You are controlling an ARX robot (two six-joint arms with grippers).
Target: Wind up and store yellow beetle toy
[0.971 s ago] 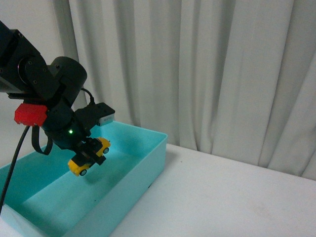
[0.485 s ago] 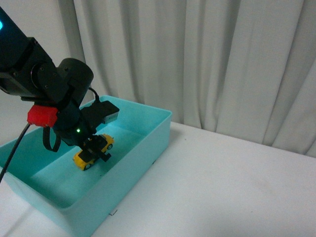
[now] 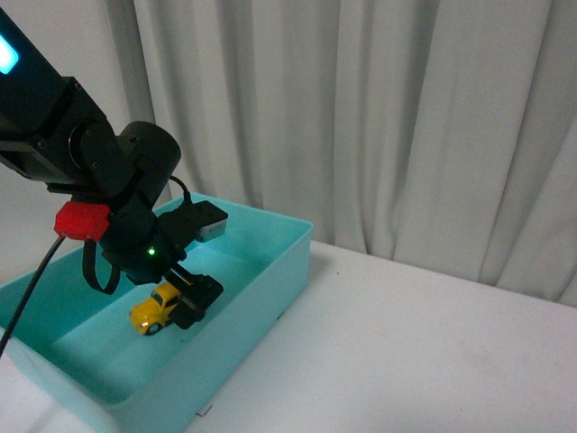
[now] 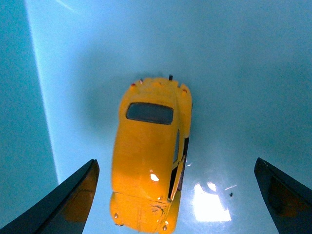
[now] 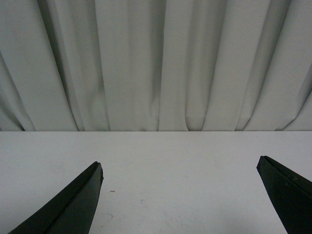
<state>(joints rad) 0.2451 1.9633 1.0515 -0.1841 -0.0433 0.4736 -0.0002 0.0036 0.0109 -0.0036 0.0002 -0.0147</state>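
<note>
Yellow beetle toy (image 4: 146, 146) released onto bin (image 3: 236, 287) floor, beneath empty, wide-spread left end effector (image 4: 177, 199).

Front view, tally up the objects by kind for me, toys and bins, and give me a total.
yellow beetle toy: 1
teal bin: 1
Total: 2
</note>
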